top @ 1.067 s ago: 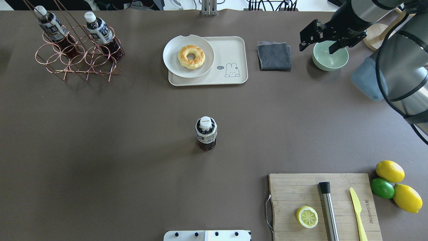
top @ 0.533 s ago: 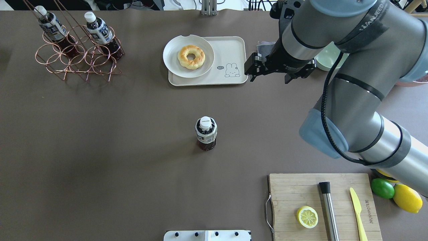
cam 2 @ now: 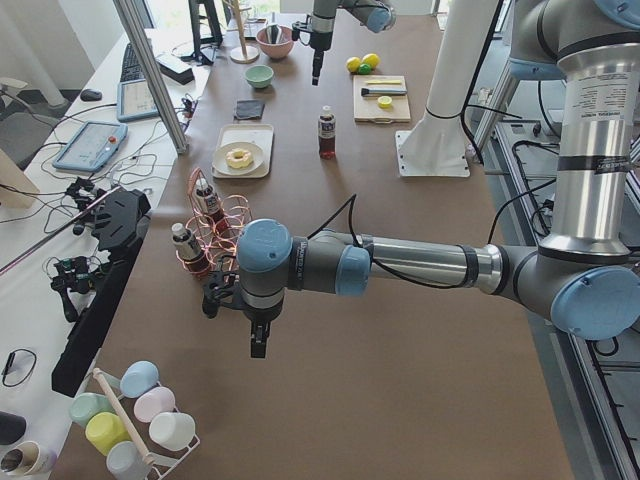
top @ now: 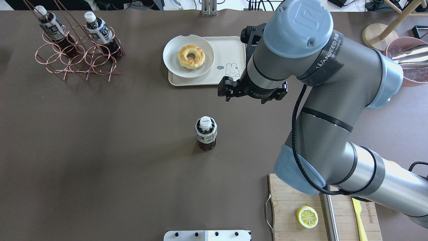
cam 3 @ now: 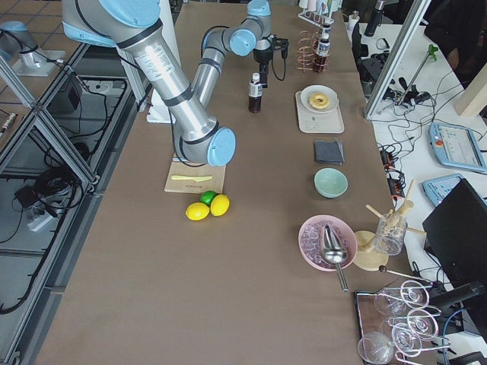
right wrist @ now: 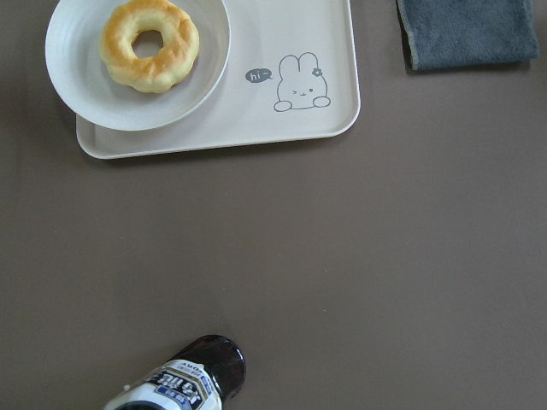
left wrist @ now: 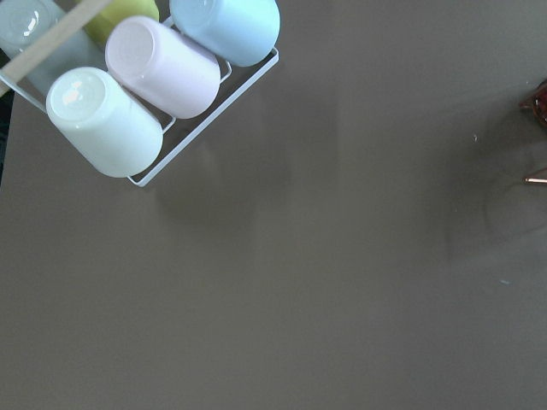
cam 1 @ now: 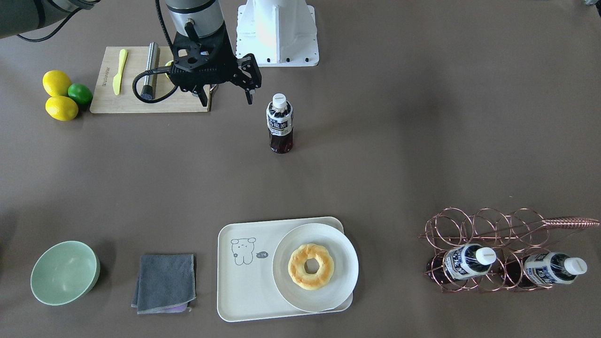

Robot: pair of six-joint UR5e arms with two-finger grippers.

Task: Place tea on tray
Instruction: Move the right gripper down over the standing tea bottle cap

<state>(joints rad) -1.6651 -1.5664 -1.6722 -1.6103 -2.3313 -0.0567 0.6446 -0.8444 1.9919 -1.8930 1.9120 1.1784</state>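
Note:
The tea (top: 206, 134) is a small bottle of dark liquid with a white cap, standing upright alone mid-table (cam 1: 280, 124); its lower part shows at the bottom of the right wrist view (right wrist: 179, 380). The cream tray (top: 230, 53) with the rabbit drawing lies at the back (cam 1: 244, 281), a round plate with a doughnut (top: 190, 56) on its left half. My right gripper (cam 1: 227, 101) (top: 252, 95) hangs open and empty beside the tea, between it and the tray. My left gripper (cam 2: 258, 345) hovers far left of the table; it is empty, and I cannot tell whether it is open or closed.
Two more bottles (top: 53, 26) (top: 100, 31) lie in a copper wire rack (top: 78, 62) at the back left. A grey cloth (cam 1: 164, 281) and green bowl (cam 1: 65, 272) sit beside the tray. A cutting board (top: 294, 201) holds a lemon half. Pastel cups (left wrist: 162, 68) sit below the left wrist.
The right arm has swung from over the green bowl at the back right leftward and nearer, to a spot just beyond and right of the tea. The bottle has not moved.

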